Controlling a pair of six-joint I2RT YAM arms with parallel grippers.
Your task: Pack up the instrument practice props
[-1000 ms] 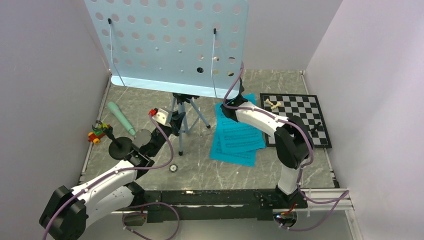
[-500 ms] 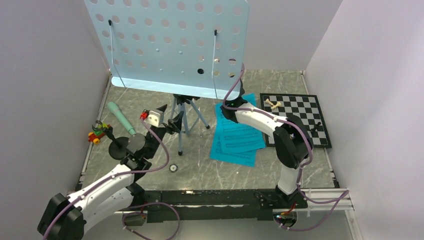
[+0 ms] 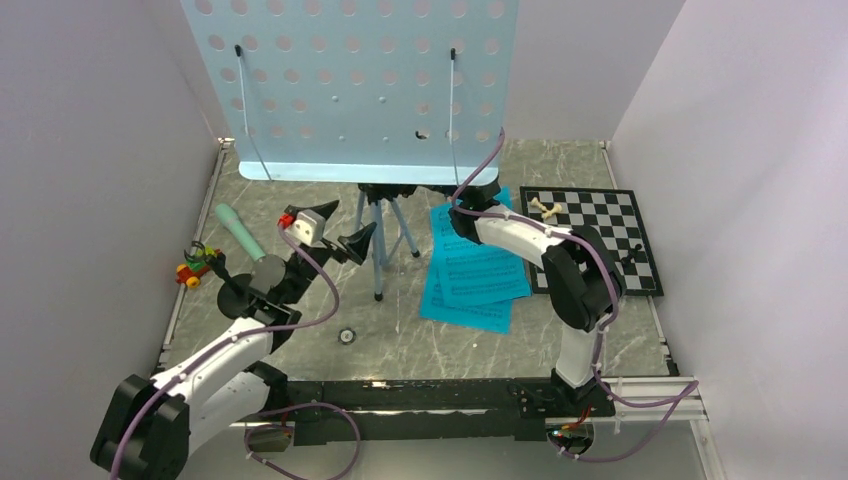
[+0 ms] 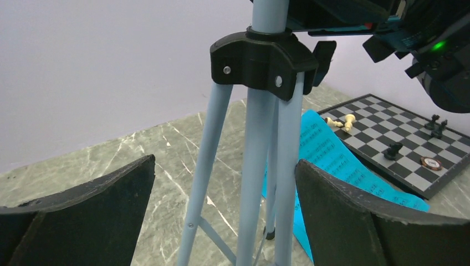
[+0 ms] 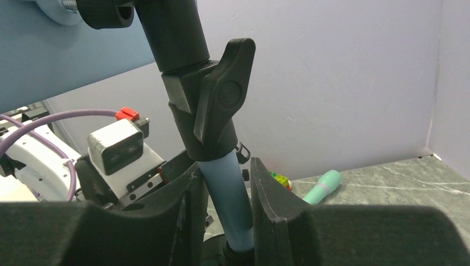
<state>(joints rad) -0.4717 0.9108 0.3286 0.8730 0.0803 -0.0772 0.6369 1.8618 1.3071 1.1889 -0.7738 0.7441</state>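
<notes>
Music stand pole (image 5: 230, 216) inside right claw (image 5: 224, 173)

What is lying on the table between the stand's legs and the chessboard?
The turquoise music sheets lie there, between the stand's legs and the chessboard; the top view shows it best.

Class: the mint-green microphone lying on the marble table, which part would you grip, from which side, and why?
Grip the mint-green microphone mid-body, coming straight down from above and closing across its width. It lies flat and diagonal on the grey marble table, a slim round cylinder with bare tabletop along both long sides, so there is probably room to close.
</notes>
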